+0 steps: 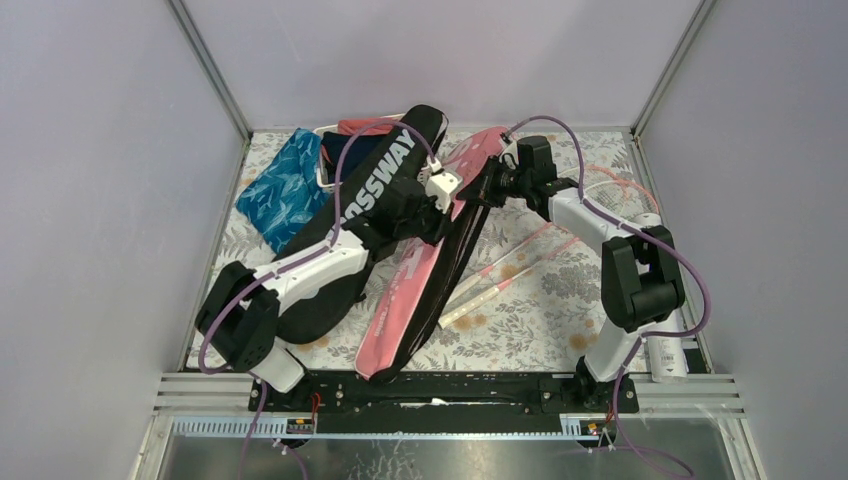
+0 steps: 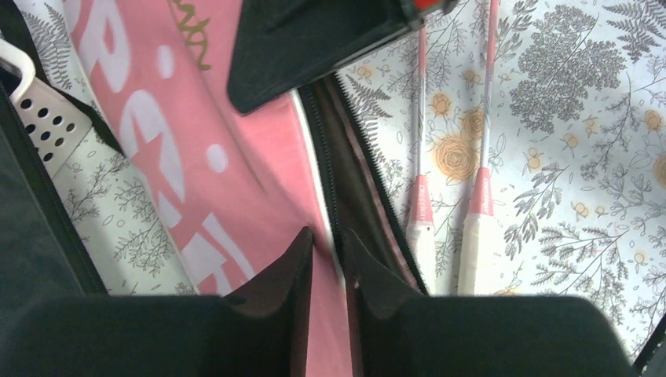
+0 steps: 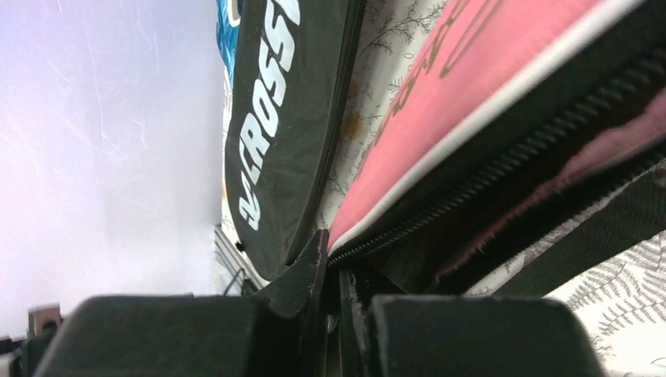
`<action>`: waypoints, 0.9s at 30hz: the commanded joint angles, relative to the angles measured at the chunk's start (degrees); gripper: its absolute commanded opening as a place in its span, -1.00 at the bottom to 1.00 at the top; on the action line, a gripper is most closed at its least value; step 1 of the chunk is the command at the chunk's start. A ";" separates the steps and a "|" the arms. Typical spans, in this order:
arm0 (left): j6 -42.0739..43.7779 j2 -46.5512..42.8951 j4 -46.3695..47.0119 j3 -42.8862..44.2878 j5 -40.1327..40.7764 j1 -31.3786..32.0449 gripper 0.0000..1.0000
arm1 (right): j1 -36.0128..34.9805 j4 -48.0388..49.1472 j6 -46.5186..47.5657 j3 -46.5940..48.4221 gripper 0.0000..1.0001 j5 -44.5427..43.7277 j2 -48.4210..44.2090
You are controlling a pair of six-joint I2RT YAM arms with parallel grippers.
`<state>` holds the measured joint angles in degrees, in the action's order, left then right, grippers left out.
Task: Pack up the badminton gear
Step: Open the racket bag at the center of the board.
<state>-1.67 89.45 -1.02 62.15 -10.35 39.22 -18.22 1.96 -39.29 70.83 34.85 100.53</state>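
The pink "SPORT" bag (image 1: 415, 290) lies down the middle of the table, its zipper side open. It also shows in the left wrist view (image 2: 157, 141) and in the right wrist view (image 3: 440, 102). My left gripper (image 1: 452, 192) (image 2: 328, 243) is slightly open around the pink flap's edge beside the zipper. My right gripper (image 1: 497, 176) (image 3: 334, 251) is shut on the zipper edge at the bag's far end. The black "CROSSWAY" bag (image 1: 385, 175) (image 3: 283, 118) lies to the left under my left arm. Two white-handled rackets (image 1: 500, 275) (image 2: 479, 204) lie on the cloth right of the pink bag. The white shuttlecock tube (image 1: 665, 355) lies at the near right.
A white slatted basket (image 1: 328, 160) (image 2: 47, 118) with navy and red clothes stands at the back left, partly under the black bag. A blue patterned cloth (image 1: 285, 190) lies left of it. Frame posts and walls close the table's sides.
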 commanded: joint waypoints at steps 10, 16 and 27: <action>9.43 7.38 -2.04 6.60 17.84 6.79 0.00 | 0.57 0.07 -4.82 1.93 -1.00 -0.55 -0.30; 12.62 10.72 -2.16 8.36 25.27 7.85 0.00 | 0.81 -0.29 -4.08 1.84 -1.00 0.28 -0.68; 8.17 9.11 -5.20 11.56 24.08 6.27 -1.00 | 1.29 -12.95 13.88 7.40 0.09 -0.88 -2.77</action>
<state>9.06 100.75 -4.75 70.24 13.50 46.70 -17.43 -3.92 -37.74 72.71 33.89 101.21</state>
